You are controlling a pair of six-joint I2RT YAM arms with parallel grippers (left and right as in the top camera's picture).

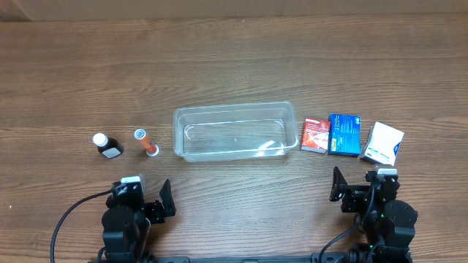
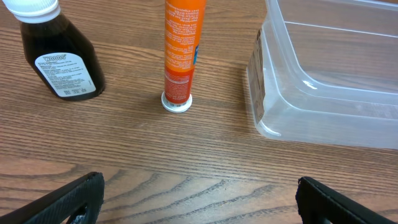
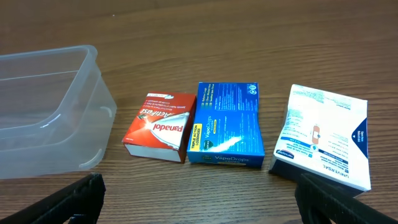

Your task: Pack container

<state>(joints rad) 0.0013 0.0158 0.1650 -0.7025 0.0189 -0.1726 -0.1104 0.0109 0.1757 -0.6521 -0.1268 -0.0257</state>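
Note:
The clear plastic container (image 1: 232, 131) sits empty at the table's middle; it also shows in the left wrist view (image 2: 329, 74) and right wrist view (image 3: 43, 112). Left of it stand a dark bottle (image 1: 109, 145) (image 2: 59, 53) with a white cap and an orange tube (image 1: 145, 142) (image 2: 181, 53). Right of it lie a red box (image 1: 316, 135) (image 3: 160, 126), a blue box (image 1: 344, 134) (image 3: 226, 124) and a white box (image 1: 384, 143) (image 3: 325, 137). My left gripper (image 1: 145, 201) (image 2: 199, 199) is open and empty near the front edge. My right gripper (image 1: 360, 186) (image 3: 199, 199) is open and empty in front of the boxes.
The wooden table (image 1: 234, 66) stretches bare behind the container. Black cables run from both arms at the front edge.

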